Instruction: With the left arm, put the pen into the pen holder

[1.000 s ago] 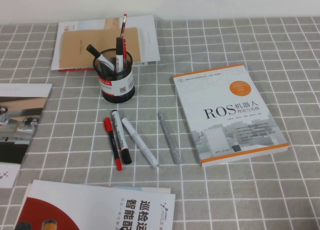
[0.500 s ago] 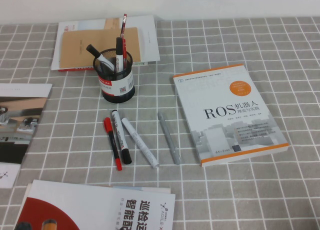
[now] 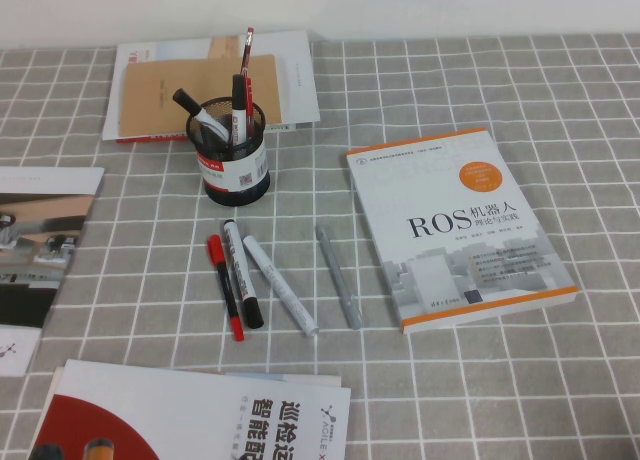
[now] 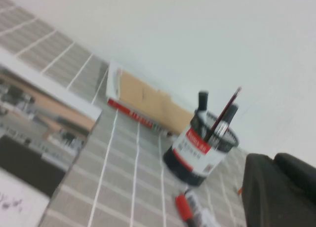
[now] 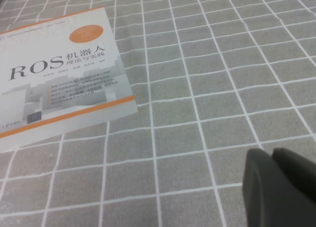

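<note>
The slim red pen (image 3: pixel 224 285) lies on the checked cloth, left of a black-capped white marker (image 3: pixel 243 272). Its red cap also shows in the left wrist view (image 4: pixel 183 207). The black mesh pen holder (image 3: pixel 236 155) stands upright behind it and holds several pens; it also shows in the left wrist view (image 4: pixel 201 148). A tip of my right arm shows in the high view. My left gripper (image 4: pixel 274 160) is shut and empty, raised above the cloth, apart from the holder. My right gripper (image 5: pixel 271 153) is shut and empty over bare cloth near the ROS book.
A white marker (image 3: pixel 280 285) and a grey pen (image 3: pixel 338 275) lie right of the red pen. The ROS book (image 3: pixel 455 225) lies at right. A tan notebook (image 3: pixel 195 85) lies behind the holder. Magazines lie at left (image 3: pixel 40 240) and front left (image 3: pixel 190 420).
</note>
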`<state>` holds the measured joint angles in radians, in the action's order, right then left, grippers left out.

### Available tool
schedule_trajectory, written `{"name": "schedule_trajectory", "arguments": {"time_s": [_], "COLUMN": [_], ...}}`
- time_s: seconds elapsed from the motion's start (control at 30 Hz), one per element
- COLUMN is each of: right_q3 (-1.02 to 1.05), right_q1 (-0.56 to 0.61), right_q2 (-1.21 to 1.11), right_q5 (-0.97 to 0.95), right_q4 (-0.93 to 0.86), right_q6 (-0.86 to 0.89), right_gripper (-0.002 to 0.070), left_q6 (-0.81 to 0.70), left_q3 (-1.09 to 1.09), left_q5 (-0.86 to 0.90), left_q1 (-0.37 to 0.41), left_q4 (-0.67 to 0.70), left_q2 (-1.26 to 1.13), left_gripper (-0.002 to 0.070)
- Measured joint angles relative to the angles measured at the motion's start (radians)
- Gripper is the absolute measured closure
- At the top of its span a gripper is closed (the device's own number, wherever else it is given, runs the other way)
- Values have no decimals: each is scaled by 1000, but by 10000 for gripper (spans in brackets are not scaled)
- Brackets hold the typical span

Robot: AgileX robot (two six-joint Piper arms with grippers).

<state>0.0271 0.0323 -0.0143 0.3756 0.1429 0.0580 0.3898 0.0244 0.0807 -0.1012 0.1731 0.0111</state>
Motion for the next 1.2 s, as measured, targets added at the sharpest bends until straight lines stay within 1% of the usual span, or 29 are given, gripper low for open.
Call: {"name": "schedule_trajectory", "arguments": {"time_s": [0.13,0.27,0.37,0.47,0.57,0.77,0.83,0.97,1.07,1.2], "right_q3": [0,0,0,0,0,0,0,0,0,0], "right_q1": [0,0,0,0,0,0,0,0,0,0], "right_q2": [0,0,0,0,0,0,0,0,0,0], "right_q5": [0,0,0,0,0,0,0,0,0,0], "right_q4": [0,0,0,0,0,0,0,0,0,0], "right_q6": [0,0,0,0,0,0,0,0,0,0], "right_gripper": [691,691,691,691,691,691,691,691,691,691], "left_q6": [0,26,54,47,-22,-217,-285,-410,-471,-492], "left_q3": [0,0,-14,-104,-235,-521,-593,-676,-722,-786], "left_q5": [-41,-24,61,180,316,654,724,759,764,760], "left_q1": [0,0,0,0,0,0,0,0,-4,-60], "left_q4": [0,23,36,40,40,45,63,128,182,188], "left_q2": [0,0,-24,-108,-222,-522,-628,-809,-947,-1134], "left_gripper": [675,675,675,675,675,675,675,675,675,675]}}
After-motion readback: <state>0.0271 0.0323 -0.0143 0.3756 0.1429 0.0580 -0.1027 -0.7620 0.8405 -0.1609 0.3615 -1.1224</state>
